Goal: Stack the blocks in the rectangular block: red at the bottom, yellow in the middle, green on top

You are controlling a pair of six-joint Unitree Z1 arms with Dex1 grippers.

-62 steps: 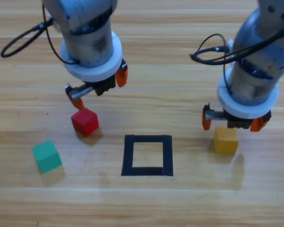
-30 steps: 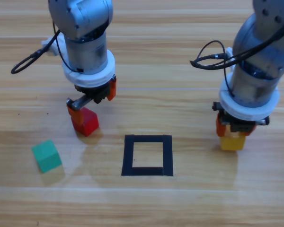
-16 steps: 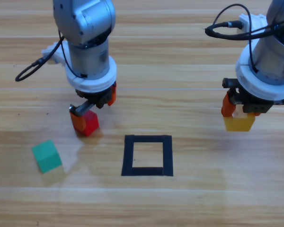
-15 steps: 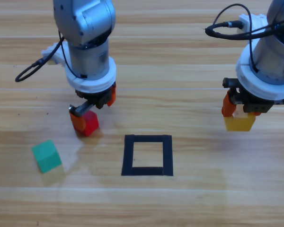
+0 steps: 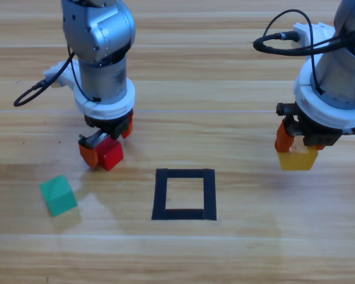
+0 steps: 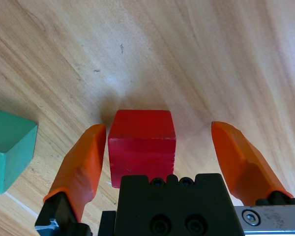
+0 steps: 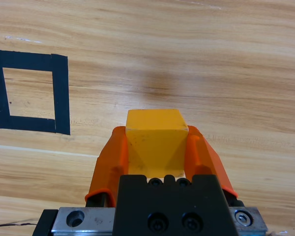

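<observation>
The red cube (image 5: 110, 154) (image 6: 141, 142) rests on the table to the left of the black tape rectangle (image 5: 184, 194). My left gripper (image 5: 105, 145) (image 6: 157, 147) is down around it and open: one jaw is close beside the cube's side and the other stands well off. The yellow cube (image 5: 298, 158) (image 7: 157, 140) hangs above the table at the right, with my right gripper (image 5: 297, 145) (image 7: 157, 145) shut on it. The tape rectangle (image 7: 30, 92) shows at the left of the right wrist view. The teal-green cube (image 5: 58, 194) (image 6: 9, 147) lies on the table near the lower left.
Black cables loop off both arms near the picture's top. Bare wood lies between the tape rectangle and each cube.
My left gripper came down around the red cube. My right gripper shut on the yellow cube and lifted it off the table.
</observation>
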